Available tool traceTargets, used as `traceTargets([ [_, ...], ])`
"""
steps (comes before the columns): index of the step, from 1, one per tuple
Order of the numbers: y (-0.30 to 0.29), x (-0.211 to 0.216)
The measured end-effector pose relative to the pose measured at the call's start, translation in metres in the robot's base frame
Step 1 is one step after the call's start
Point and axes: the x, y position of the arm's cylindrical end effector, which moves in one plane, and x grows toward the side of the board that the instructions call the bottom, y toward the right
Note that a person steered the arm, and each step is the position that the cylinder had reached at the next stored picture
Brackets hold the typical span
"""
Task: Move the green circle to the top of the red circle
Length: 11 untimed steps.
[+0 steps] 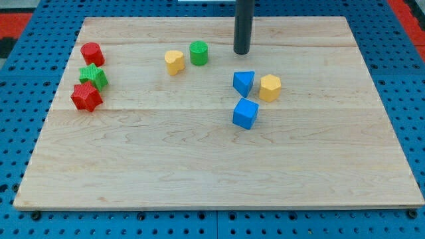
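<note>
Camera view: wooden board (199, 166) carries everything. Upright over it, my tip (241, 52) has no fingers and touches nothing, just right of the green circle (198, 52). Red circle (91, 52) lies far left of that green circle.

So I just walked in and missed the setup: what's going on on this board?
I am a single arm with a rod, pushing blocks on a wooden board. My tip sits near the view's top, to the right of the green circle and apart from it. A yellow block sits just left of the green circle. The red circle is far off at the view's left, above a green star and a red star. The green circle has not reached it yet.
</note>
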Motion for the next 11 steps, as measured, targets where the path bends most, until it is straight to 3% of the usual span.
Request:
traceTargets([
  [5,-0.067,0.033],
  [6,-0.110,0.014],
  [7,-0.110,-0.006],
  [9,-0.053,-0.016],
  [10,-0.124,-0.028],
  [11,-0.132,-0.031],
])
